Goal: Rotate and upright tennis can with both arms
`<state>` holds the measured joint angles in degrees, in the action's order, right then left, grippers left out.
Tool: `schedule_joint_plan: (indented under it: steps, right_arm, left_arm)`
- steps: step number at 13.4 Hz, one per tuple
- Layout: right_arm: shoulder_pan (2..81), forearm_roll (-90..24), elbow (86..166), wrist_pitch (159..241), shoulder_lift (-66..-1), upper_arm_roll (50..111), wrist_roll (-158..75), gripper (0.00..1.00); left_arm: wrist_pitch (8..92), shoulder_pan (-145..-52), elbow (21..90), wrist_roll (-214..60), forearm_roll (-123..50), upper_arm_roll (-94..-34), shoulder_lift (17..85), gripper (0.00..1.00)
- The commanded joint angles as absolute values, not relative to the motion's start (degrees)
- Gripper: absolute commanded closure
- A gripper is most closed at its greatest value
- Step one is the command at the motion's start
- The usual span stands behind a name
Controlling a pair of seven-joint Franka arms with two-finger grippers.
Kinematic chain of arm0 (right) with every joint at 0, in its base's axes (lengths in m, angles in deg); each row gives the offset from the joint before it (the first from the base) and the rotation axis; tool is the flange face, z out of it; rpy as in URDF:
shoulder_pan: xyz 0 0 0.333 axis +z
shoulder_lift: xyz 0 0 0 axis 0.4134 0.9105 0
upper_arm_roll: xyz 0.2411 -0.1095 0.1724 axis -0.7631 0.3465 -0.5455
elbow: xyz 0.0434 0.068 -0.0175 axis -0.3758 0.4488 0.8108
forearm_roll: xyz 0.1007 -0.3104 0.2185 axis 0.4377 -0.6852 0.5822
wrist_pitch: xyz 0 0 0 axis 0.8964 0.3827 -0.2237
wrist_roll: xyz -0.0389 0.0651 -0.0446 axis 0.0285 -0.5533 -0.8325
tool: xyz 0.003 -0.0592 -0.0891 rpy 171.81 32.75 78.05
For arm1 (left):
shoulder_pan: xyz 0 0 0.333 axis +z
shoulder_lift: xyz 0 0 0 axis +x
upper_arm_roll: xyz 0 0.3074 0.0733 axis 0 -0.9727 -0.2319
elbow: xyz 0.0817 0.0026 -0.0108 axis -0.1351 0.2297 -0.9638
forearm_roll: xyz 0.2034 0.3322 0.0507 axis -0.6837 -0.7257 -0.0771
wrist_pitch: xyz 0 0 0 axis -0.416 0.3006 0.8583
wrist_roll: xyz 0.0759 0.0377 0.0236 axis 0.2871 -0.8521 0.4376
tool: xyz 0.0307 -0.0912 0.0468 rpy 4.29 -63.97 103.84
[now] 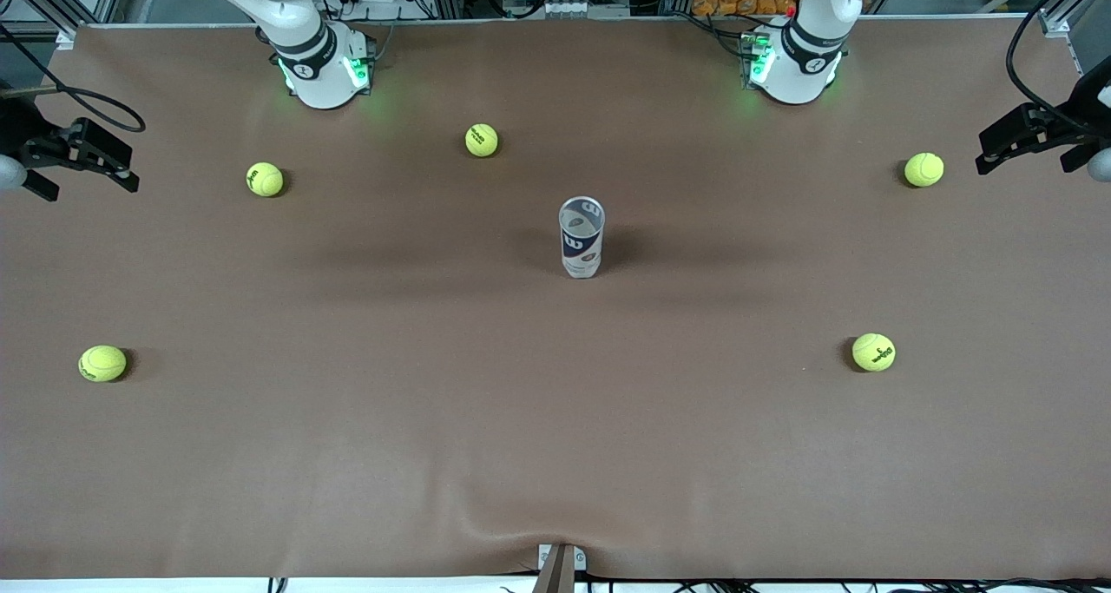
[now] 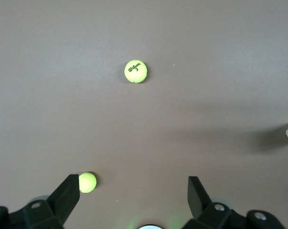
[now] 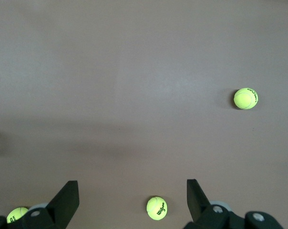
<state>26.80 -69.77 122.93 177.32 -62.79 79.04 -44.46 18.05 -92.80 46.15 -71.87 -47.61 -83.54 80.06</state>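
The tennis can [image 1: 581, 237] is standing up straight in the middle of the table [image 1: 434, 454], open end up, so the job looks done. The left gripper [image 2: 133, 191] hangs high over the left arm's end of the table with its fingers wide apart and nothing in them. The right gripper [image 3: 133, 193] hangs over the right arm's end the same way. The can is well away from both. Next, I think, both arms just need to wait.

White jointed arms [image 1: 286, 7] — dark grey joint bands, green-lit bases [image 1: 325, 72] — black wedge-shaped fingers [image 2: 67, 193], black cables.
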Motion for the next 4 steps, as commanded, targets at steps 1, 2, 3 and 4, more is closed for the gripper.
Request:
schedule_joint_plan:
  steps: [1,2,3,4]
  right_arm:
    - [26.2,-69.2,123.0,176.8,-63.6,78.7,-44.2,0.00]
    - [26.1,-69.2,123.0,176.8,-63.6,78.8,-44.3,0.00]
    - [26.1,-69.2,123.0,176.7,-63.7,78.8,-44.3,0.00]
    - [26.1,-69.2,123.0,176.7,-63.7,78.8,-44.3,0.00]
  left_arm:
    - [18.2,-92.7,46.5,-72.7,-47.5,-83.4,80.7,0.00]
    - [18.2,-92.8,46.5,-72.6,-47.5,-83.3,80.7,0.00]
    - [18.2,-92.9,46.4,-72.8,-47.5,-83.3,80.6,0.00]
    - [18.1,-92.9,46.5,-72.8,-47.5,-83.3,80.5,0.00]
